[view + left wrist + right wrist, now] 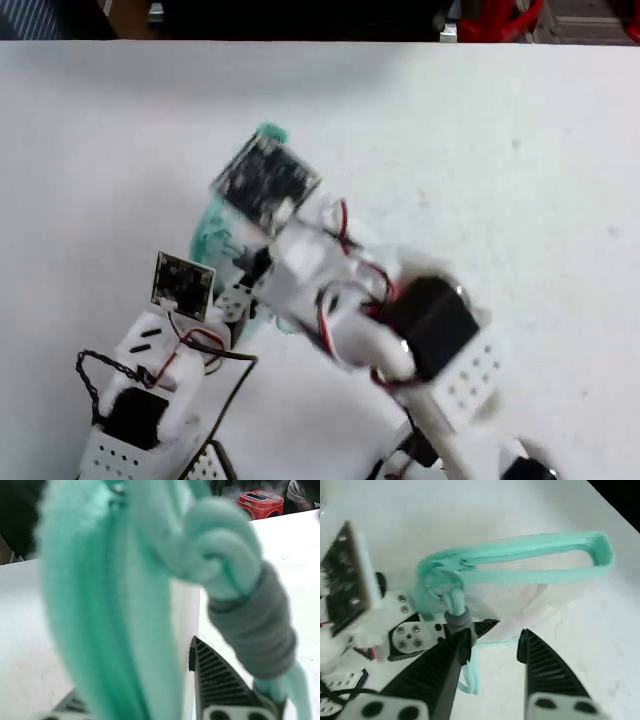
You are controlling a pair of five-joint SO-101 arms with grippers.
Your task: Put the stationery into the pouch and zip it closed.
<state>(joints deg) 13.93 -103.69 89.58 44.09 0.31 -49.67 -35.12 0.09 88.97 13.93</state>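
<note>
Pouch (530,575) stands open-mouthed just beyond our right gripper (495,636), whose jaws are apart; our left gripper (135,680), we think, clamps its zipper end.

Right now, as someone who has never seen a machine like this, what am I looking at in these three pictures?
Two robot arms work at a white table. One picture looks down from above; the other two come from cameras on each arm's wrist. A mint-green zipped fabric pouch has its mouth unzipped. The left gripper pinches its end, beside a green cord with a grey sleeve. The right gripper hovers open near that cord. I can't tell what's inside.
</note>
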